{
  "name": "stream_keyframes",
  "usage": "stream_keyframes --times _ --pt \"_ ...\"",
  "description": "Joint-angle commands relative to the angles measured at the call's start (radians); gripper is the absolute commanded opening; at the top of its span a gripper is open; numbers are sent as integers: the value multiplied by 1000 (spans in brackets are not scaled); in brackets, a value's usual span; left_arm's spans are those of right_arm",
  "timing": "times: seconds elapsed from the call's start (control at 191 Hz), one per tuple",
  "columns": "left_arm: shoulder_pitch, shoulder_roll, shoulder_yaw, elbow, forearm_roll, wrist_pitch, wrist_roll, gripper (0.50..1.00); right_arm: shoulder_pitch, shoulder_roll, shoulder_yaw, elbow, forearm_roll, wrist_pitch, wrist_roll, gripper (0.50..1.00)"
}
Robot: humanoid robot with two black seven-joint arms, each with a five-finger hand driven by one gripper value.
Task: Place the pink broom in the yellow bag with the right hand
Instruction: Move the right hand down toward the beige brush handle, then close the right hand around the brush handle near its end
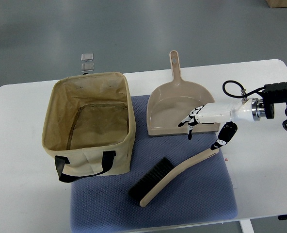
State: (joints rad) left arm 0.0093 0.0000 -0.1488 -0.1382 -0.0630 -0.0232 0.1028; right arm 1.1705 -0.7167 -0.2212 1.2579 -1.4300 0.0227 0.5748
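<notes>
The pink broom (175, 175) lies slantwise on the blue mat, its black bristles at the lower left and its handle end up right. My right hand (206, 127) comes in from the right and hovers just above the handle end. Its fingers (191, 122) are spread and hold nothing; the thumb hangs close over the handle tip. The yellow bag (87, 124) stands open on the left of the table, with black handles on its front.
A pink dustpan (180, 104) lies behind the hand, handle pointing away. The blue mat (182, 206) covers the table's front middle. Two small clear blocks (87, 63) sit beyond the bag. The white table (17, 145) ends near the picture's bottom.
</notes>
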Motion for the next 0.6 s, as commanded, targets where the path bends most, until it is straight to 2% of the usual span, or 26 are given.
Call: stream_keyframes --times 0.0,0.246,0.596 --pt "0 0 0 0 0 0 0 1000 -35 0 3 8 0 -21 -6 930" --pt "0 0 0 0 0 0 0 1000 -97 14 10 12 2 -79 -58 930" --pt "0 0 0 0 0 0 0 1000 -157 28 10 12 0 -176 -61 928"
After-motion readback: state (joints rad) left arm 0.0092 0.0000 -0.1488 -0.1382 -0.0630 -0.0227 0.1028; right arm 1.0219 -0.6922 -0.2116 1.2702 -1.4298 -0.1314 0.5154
